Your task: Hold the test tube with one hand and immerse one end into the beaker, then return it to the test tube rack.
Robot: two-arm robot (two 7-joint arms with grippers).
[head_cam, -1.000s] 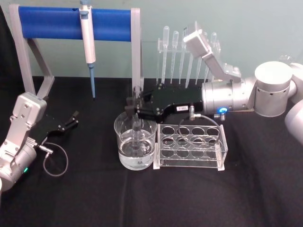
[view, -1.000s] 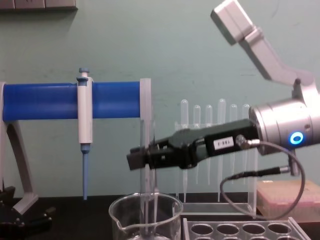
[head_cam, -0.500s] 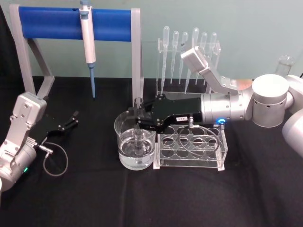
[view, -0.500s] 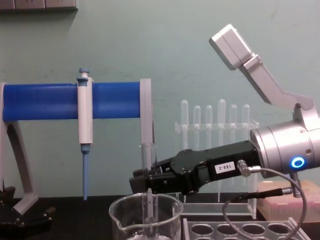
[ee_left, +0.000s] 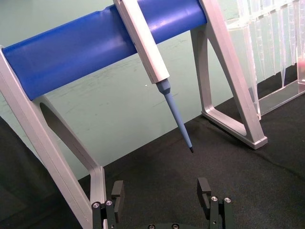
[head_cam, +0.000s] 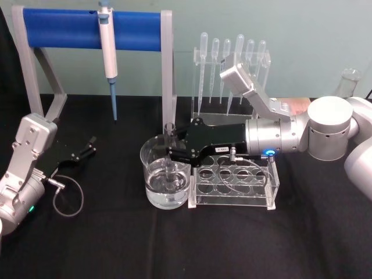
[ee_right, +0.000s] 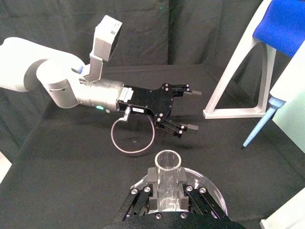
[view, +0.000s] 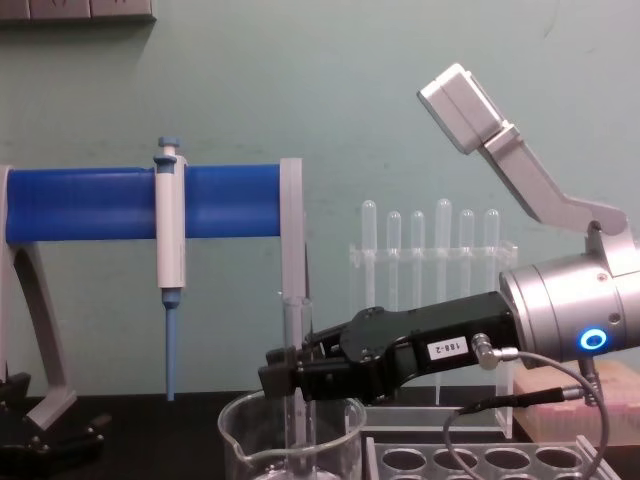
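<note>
**Head view:** the right gripper (head_cam: 170, 152), pinching the test tube (head_cam: 169, 135), has sunk lower. The tube's round end now stands in the beaker (head_cam: 146, 171), at 9 o'clock of the rack (head_cam: 273, 187).

**Chest view:** the tube is upright within the beaker wall.

**Left wrist view:** the left gripper (ee_left: 161, 195) is spread and parked.

Immersion looks achieved; the return to the rack remains.
</note>
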